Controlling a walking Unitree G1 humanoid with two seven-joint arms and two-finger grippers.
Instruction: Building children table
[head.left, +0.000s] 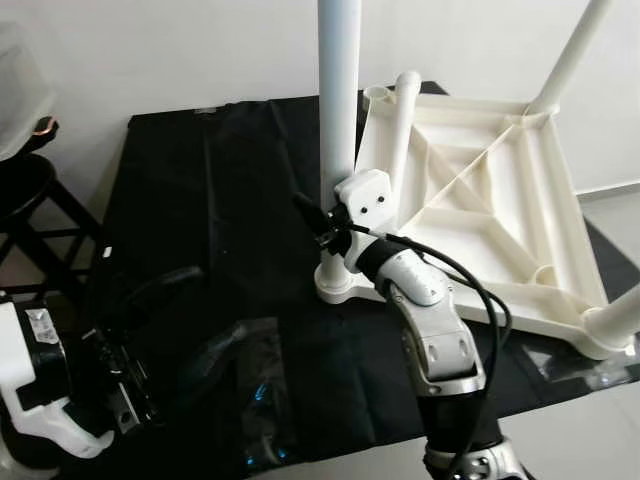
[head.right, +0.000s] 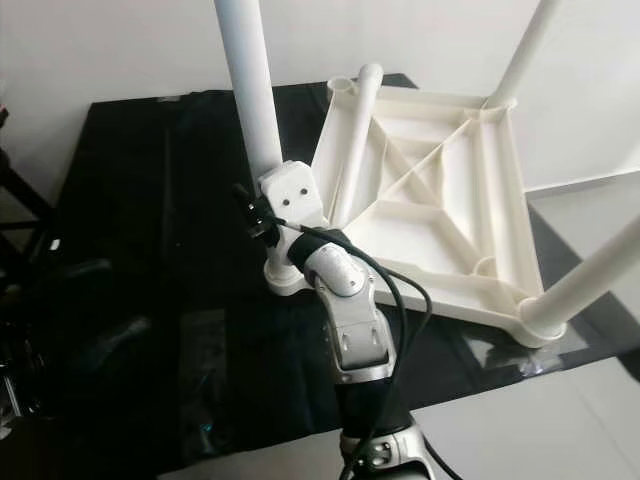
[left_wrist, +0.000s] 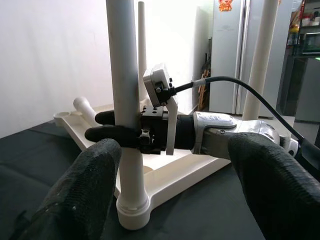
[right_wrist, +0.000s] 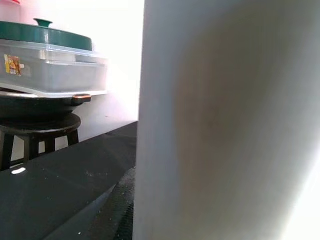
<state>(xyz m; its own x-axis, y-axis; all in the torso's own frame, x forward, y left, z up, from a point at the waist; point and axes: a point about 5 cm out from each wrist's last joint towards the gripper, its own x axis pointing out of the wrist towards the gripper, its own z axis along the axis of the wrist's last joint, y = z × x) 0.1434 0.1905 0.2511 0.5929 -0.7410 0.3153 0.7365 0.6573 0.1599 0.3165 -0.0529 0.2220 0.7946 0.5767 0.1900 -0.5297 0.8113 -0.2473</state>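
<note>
Right gripper (left_wrist: 112, 132) is clamping the near table leg (head.left: 338, 130), fingers closed around the tube just above its socket. Leg is standing upright, long axis vertical, seated in the near corner of the upturned white tabletop (head.left: 500, 200) lying on the black sheet (head.left: 200, 200). Grip is running crosswise to that axis, so any push or twist should go straight down the leg. Left gripper (head.left: 120, 395) is held up above the table, well left of the tabletop, fingers (left_wrist: 82, 200) spread and empty. Right arm is the nearer one.
</note>
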